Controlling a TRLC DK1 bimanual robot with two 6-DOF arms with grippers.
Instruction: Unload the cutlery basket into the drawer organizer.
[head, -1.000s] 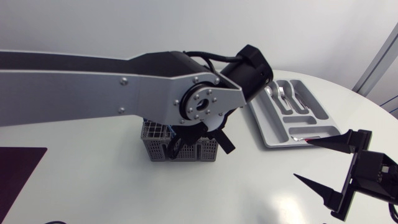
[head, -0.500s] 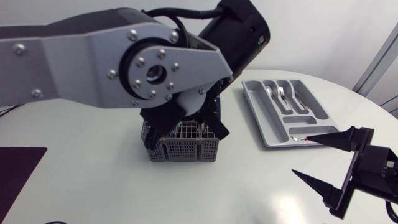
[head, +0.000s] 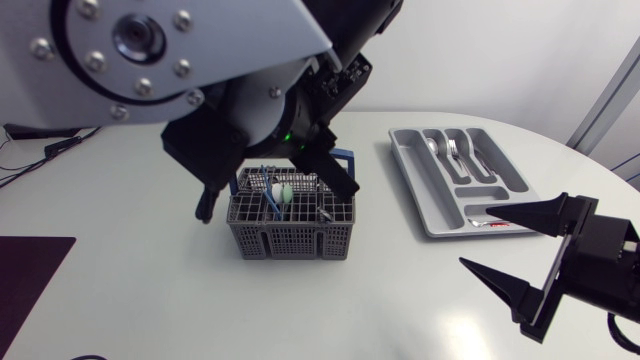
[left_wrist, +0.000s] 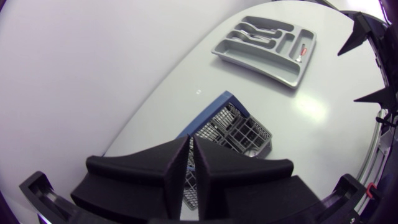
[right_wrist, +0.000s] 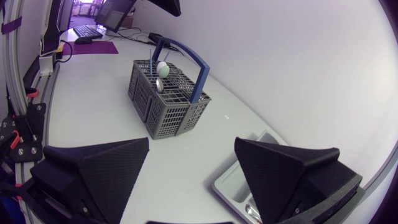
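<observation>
Left claw (left_wrist: 191, 144): hangs above the cutlery basket with its fingers drawn almost together. Only a thin slit is left between them and nothing shows in it. I judge it empty and lined up over the basket to go down for a piece.

Cutlery basket (head: 290, 240): grey mesh, upright near the middle of the white surface (head: 120, 290), with its blue carry handle (right_wrist: 186, 53) raised.

Basket contents: a white-ended utensil (head: 283, 192) and a few thinner pieces stand on end in the cells. Their tops poke above the rim, which suits a pinch from above.

Drawer organizer (head: 430, 218): a grey tray lying flat, well to the right of the basket.

Sorted cutlery (head: 452, 150): forks and spoons lie lengthwise in the long slots. A small red-marked piece (head: 490, 223) sits in the crosswise slot at the near end. I judge the unloading partly done.

Right claw (head: 478, 237): spread wide and holding nothing, just beside the organizer's near end. It is probably parked clear of the left arm's path.
</observation>
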